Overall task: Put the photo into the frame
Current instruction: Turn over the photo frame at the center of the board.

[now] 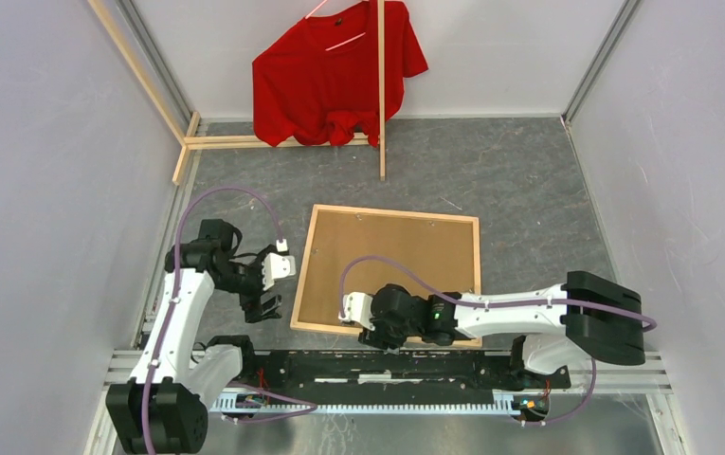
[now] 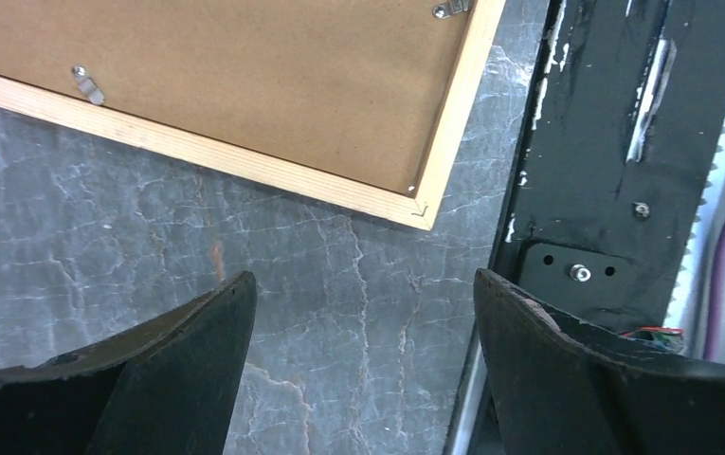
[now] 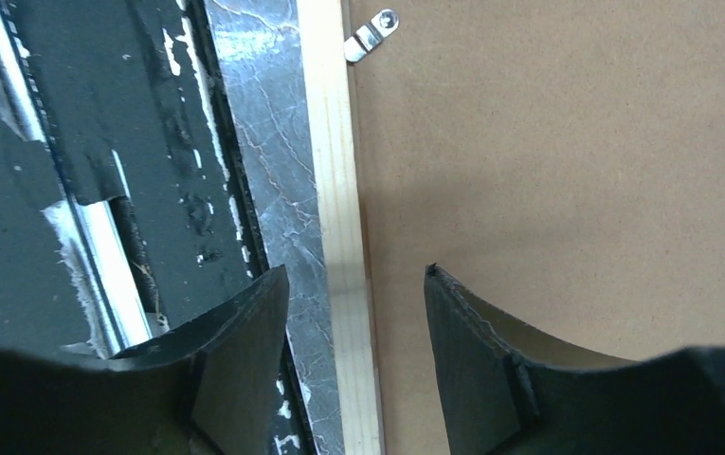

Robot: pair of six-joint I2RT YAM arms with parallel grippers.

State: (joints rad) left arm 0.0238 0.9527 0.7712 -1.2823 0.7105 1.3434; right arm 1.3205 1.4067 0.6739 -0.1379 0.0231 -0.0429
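- Loose light-wood slats (image 1: 244, 142): lying at the far left corner of the grey marbled surface (image 1: 529, 190); one more stands upright in front of the shirt.
- Left tool (image 2: 363, 289): released, with its fingers spread wide and nothing between them. I see it over bare surface, just beside the frame's near left corner and apart from it.
- Red shirt (image 1: 335, 76): hanging against the far wall, behind the frame.
- Frame (image 1: 396, 213): lying flat and back-up at the middle of the surface, its near strip close to the black rail (image 1: 387, 365).
- Brown backing board (image 1: 387, 261): seated inside the wood strips, with small metal clips (image 3: 370, 36) along its edge.
- Right tool (image 3: 356, 275): released, its jaws parted astride the frame's near strip. One finger (image 3: 244, 322) is over the rail side, the other over the backing board. I cannot tell whether either touches the wood.
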